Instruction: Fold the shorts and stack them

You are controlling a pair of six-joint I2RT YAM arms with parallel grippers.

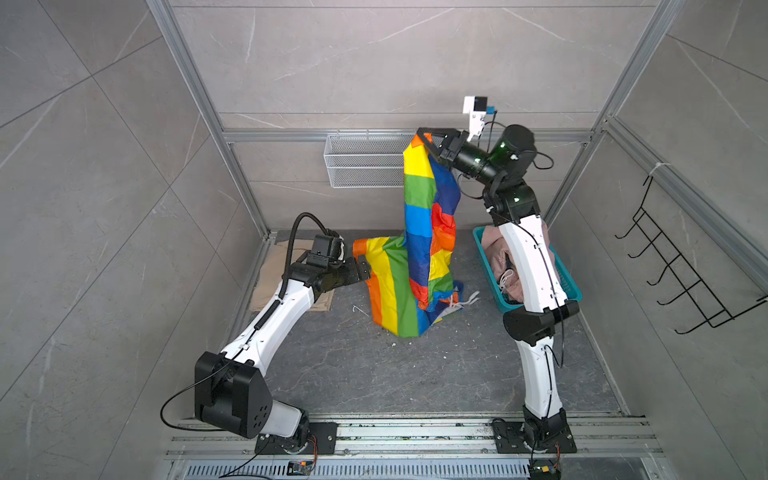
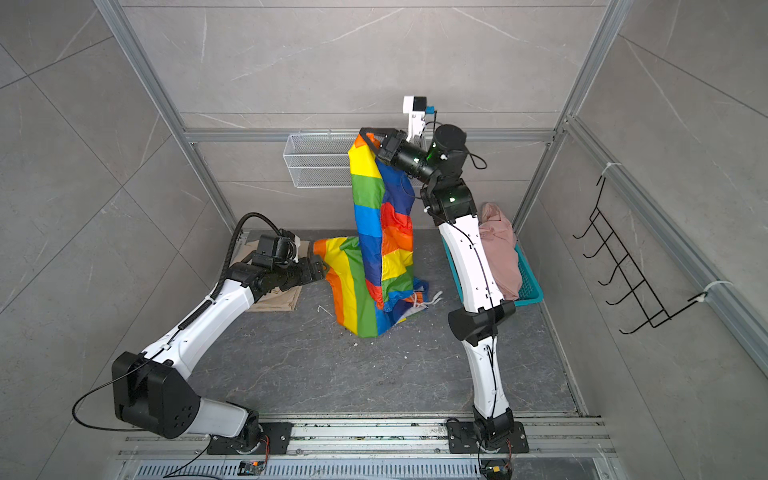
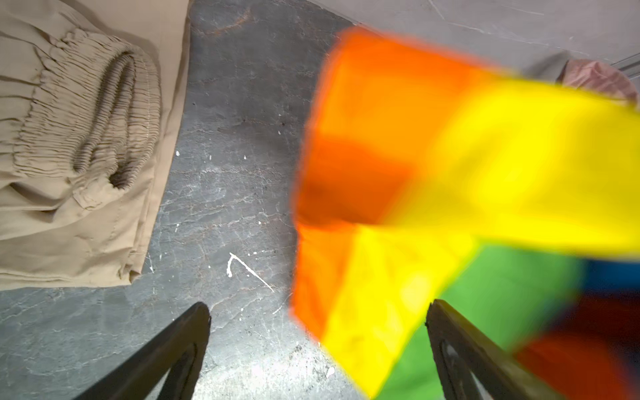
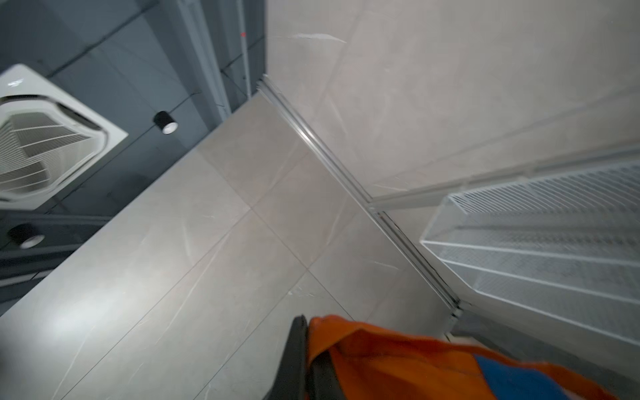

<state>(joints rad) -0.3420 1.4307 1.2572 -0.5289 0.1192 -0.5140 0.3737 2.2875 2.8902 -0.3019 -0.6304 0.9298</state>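
My right gripper (image 1: 424,135) is raised high near the back wall and shut on an orange corner of the rainbow-striped shorts (image 1: 417,232). They hang down from it, and their lower part lies crumpled on the dark table (image 1: 374,374). In the right wrist view the orange cloth (image 4: 398,356) is pinched at the jaws (image 4: 306,332). My left gripper (image 1: 365,268) is low and open beside the shorts' other orange corner (image 3: 346,173). The blurred cloth reaches between its fingers (image 3: 318,304), unpinched. Beige shorts (image 3: 79,156) lie folded at the back left. Pink shorts (image 2: 498,245) are heaped in the teal basket (image 2: 530,291).
A white wire mesh basket (image 1: 361,162) hangs on the back wall, just behind the raised shorts. A black wire hook rack (image 1: 673,266) is fixed to the right wall. The shorts' white drawstring (image 1: 467,300) trails on the table. Aluminium frame posts stand at the table's back corners.
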